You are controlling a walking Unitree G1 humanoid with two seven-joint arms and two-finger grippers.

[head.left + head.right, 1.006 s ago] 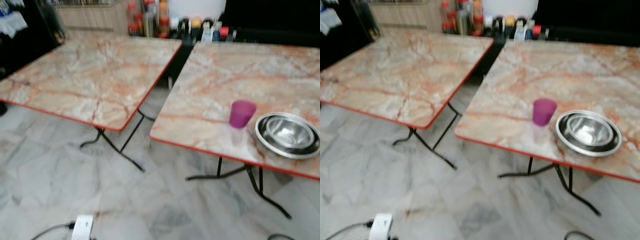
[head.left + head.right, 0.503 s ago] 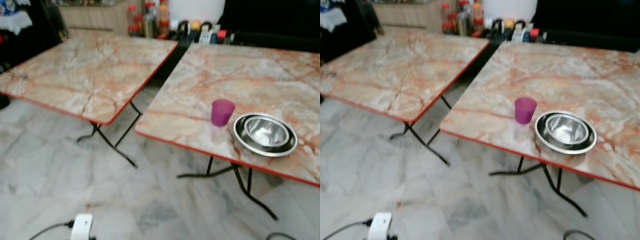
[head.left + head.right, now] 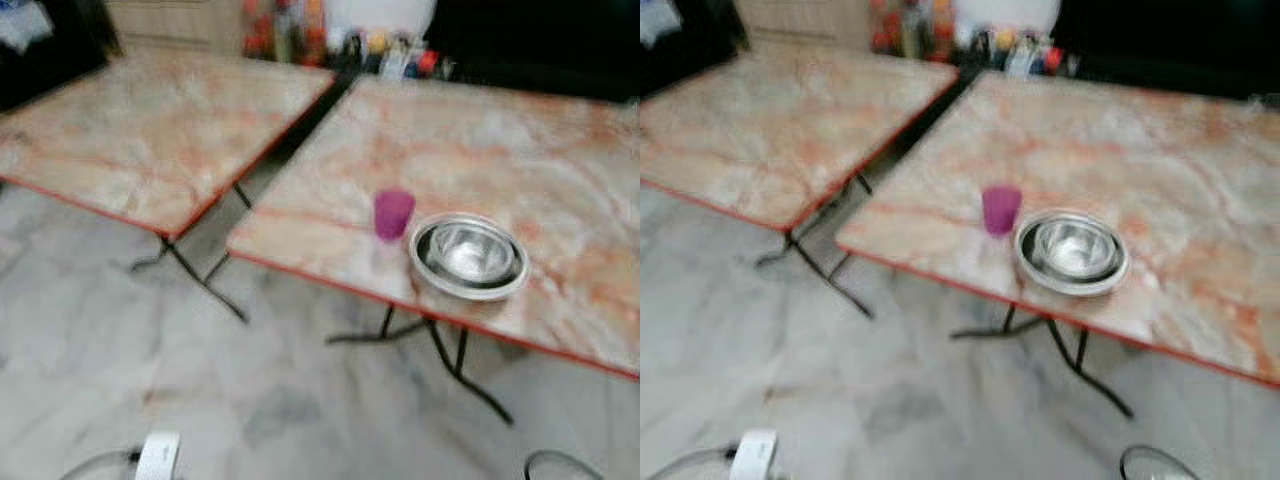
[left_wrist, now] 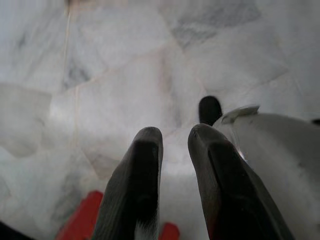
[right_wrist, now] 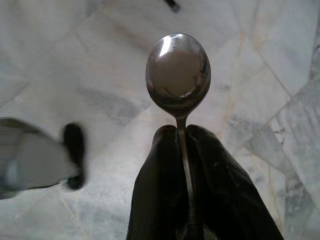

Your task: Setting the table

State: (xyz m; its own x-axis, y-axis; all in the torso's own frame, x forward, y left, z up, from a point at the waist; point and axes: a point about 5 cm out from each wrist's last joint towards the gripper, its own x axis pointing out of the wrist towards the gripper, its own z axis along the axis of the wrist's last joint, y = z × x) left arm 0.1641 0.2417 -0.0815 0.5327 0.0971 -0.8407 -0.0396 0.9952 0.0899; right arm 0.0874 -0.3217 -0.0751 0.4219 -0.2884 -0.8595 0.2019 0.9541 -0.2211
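Note:
A purple cup (image 3: 393,213) stands near the front edge of the right marble-patterned table (image 3: 560,150). Right beside it a steel bowl (image 3: 470,252) sits inside a steel plate (image 3: 424,270). My right gripper (image 5: 182,131) hangs over the floor, shut on the handle of a metal spoon (image 5: 178,70) whose bowl sticks out past the fingertips. My left gripper (image 4: 172,137) also hangs above the floor, its two fingers nearly together with nothing between them. The head views are blurred.
A second marble table (image 3: 150,120) stands to the left, a gap between the two. Bottles and jars (image 3: 330,30) line the back. A white part of my own body and its cable show at front left. Black folding legs (image 3: 440,345) stand under the right table.
The whole picture has shifted left and blurred, so the camera is turning right; the cup and bowl now sit nearer the middle. The things on the table stay put.

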